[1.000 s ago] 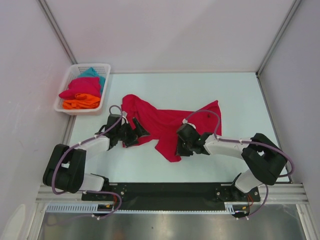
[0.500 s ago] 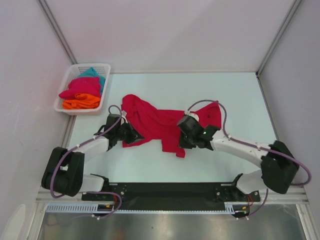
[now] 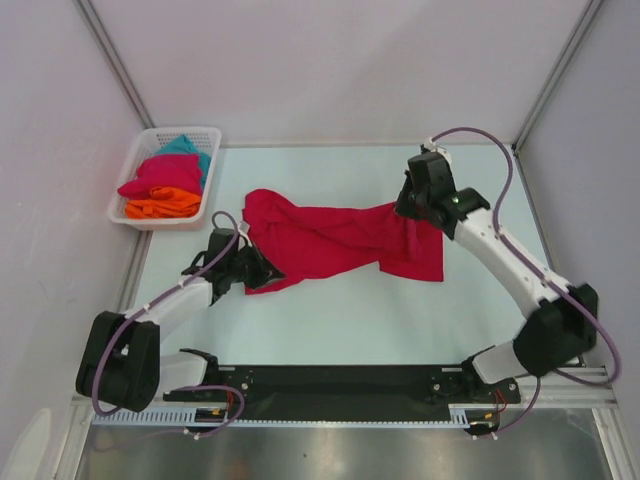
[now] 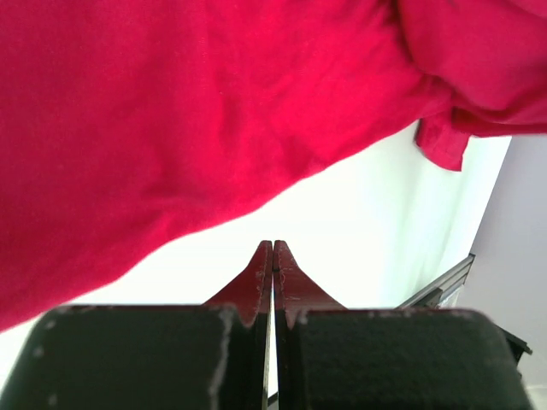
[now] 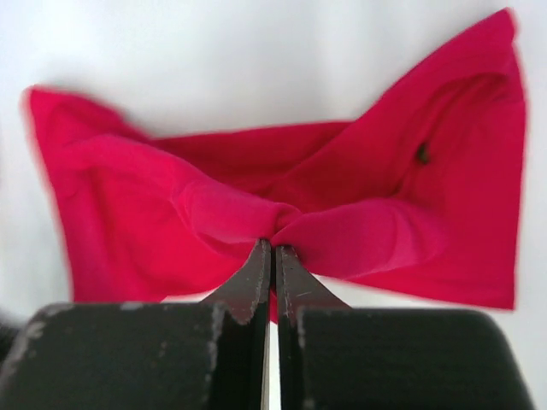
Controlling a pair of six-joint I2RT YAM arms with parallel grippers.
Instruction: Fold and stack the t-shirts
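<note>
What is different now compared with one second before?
The right end effector, shut on the crimson t-shirt, carried its near edge away to the far right, stretching it out. The left end effector closed, seemingly on no cloth. The basket and its shirts stayed.

The left arm [image 3: 185, 295], at seven o'clock, and the right arm [image 3: 500, 255], at four, are showing white shells between black joint housings. Purple cables [image 3: 470, 132] are looping along both. The black fingers [image 5: 244, 290] are tapering to scuffed tips.
</note>
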